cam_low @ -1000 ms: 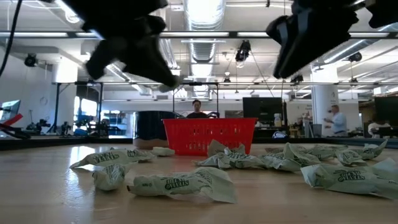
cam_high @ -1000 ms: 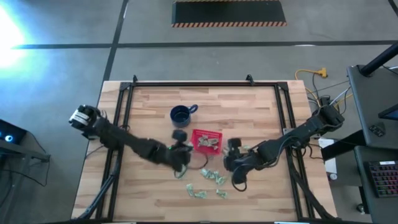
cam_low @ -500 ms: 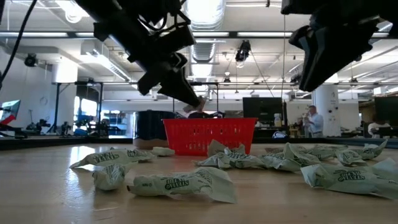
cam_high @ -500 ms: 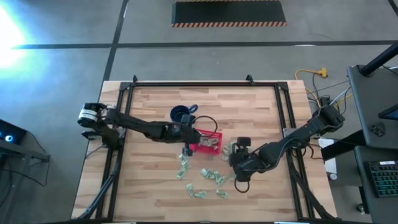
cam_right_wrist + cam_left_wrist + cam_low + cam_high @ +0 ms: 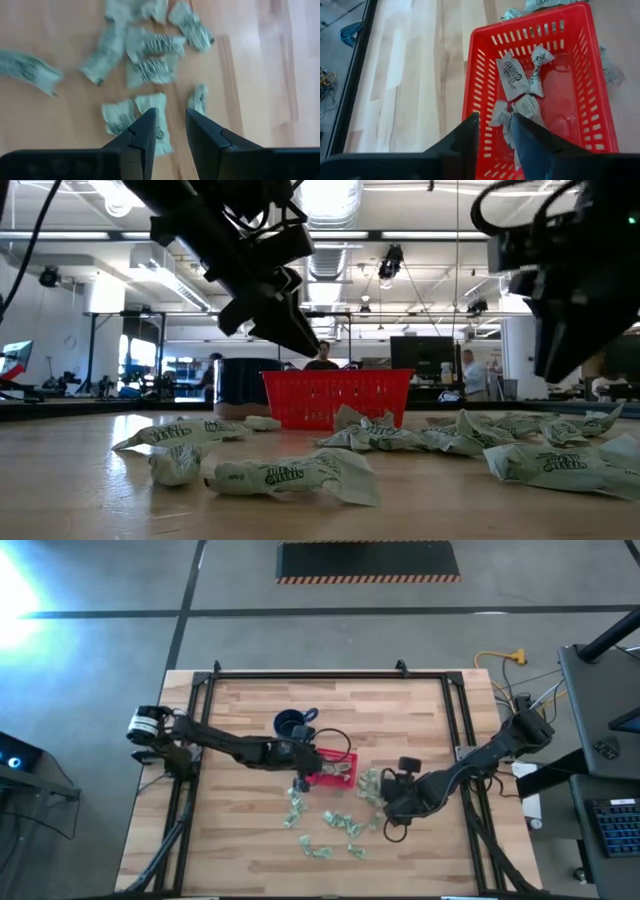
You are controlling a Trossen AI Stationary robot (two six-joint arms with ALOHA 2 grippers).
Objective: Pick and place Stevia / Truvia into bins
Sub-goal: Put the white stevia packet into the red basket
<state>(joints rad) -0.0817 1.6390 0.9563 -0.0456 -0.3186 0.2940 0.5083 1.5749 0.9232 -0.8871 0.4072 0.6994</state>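
Hovering over the near end of the small red rectangular plastic basket with latticed sides (image 5: 540,85), the left gripper (image 5: 495,132) had its fingers (image 5: 466,137) spread a little with nothing between them, which fits a drop into the bin: several small flat pale green-and-white paper sachets (image 5: 512,77) lay crumpled on the basket floor directly beyond the fingertips. In the high view that basket (image 5: 346,755) sat at the centre of the pale wooden bench (image 5: 240,710), just right of a dark blue mug with a handle (image 5: 290,723), probably so both arms could reach it. The right gripper (image 5: 169,131) hung over loose sachets (image 5: 150,70) on the bench at lower right of centre in the high view, fingers (image 5: 145,132) parted and empty, apparently lining up on the sachet (image 5: 155,107) just ahead of them. That sachet lay flat, its long axis running roughly along the line of the fingers toward the cluster beyond, one end nearly under the fingertips. The remaining packets pointed every which way, scattered below and to the right of the basket in the high view (image 5: 330,825).
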